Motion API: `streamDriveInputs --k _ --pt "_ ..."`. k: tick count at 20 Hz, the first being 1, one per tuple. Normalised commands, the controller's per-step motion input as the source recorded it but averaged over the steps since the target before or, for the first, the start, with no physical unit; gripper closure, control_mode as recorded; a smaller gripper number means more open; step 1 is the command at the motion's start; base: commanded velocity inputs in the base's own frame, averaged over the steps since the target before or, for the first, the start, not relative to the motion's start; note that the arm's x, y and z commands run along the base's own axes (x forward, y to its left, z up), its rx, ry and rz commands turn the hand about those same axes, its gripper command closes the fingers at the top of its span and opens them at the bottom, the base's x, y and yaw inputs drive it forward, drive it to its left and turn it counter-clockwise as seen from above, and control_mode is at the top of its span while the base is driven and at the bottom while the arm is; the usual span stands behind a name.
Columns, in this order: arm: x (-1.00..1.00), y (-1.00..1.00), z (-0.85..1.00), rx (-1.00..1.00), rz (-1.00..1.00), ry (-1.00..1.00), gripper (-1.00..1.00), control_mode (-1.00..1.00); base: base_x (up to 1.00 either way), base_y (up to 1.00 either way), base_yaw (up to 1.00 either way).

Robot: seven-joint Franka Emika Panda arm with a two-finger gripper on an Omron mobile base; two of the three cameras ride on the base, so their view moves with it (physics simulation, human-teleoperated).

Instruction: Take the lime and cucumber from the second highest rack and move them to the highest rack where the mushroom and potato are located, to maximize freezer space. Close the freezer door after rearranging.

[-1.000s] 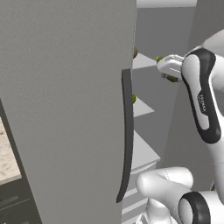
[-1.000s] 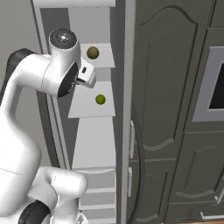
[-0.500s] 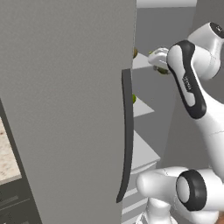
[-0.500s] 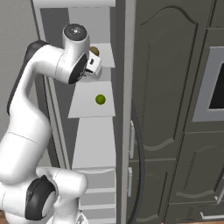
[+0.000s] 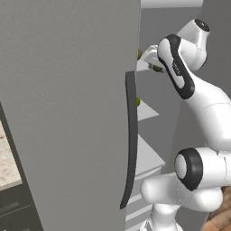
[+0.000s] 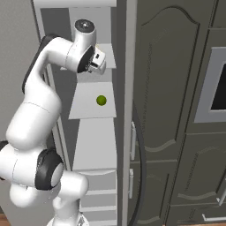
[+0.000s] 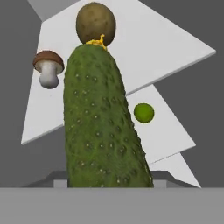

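In the hand view the gripper [image 7: 107,186] is clenched on the cucumber [image 7: 100,127], which juts straight out ahead of the fingers; the fingertips themselves are hidden behind its lower end. Going left to right from there: the mushroom [image 7: 48,68] stands on the highest rack [image 7: 162,52] ahead and to the left of the fingers, the potato [image 7: 96,23] sits dead ahead just past the cucumber's tip, and the lime [image 7: 144,113] lies to the right on the second highest rack [image 7: 164,131], well apart from the grip and not yet moved. In the right base view the gripper [image 6: 98,62] hangs at the front edge of the top shelf of the freezer [image 6: 95,145]. The risk, as I judge it, is the cucumber's tip: pushed further in on this line it would strike the potato and roll it back or sideways into the mushroom. Released too near the shelf edge, the long cucumber could tip out. The freezer door [image 5: 67,113] stands open.
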Motion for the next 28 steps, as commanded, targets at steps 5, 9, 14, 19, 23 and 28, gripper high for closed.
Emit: streamDriveInputs --k 5,9,14,19,23,28 --pt "0.73 0.1 0.0 0.0 0.0 0.12 1.0 -1.0 0.0 0.0 0.0" --pt "0.75 0.07 -0.04 0.0 0.0 0.01 1.0 -1.0 0.0 0.0 0.0" --pt "0.77 0.07 -0.11 0.0 0.0 0.0 1.0 -1.0 0.0 0.0 0.0" --pt "0.74 0.09 -0.17 0.0 0.0 0.0 1.0 -1.0 0.0 0.0 0.0" --pt "0.65 0.11 -0.23 0.0 0.0 0.0 1.0 -1.0 0.0 0.0 0.0" --pt "0.42 0.13 -0.36 -0.01 0.0 0.0 1.0 -1.0 0.0 0.0 0.0"
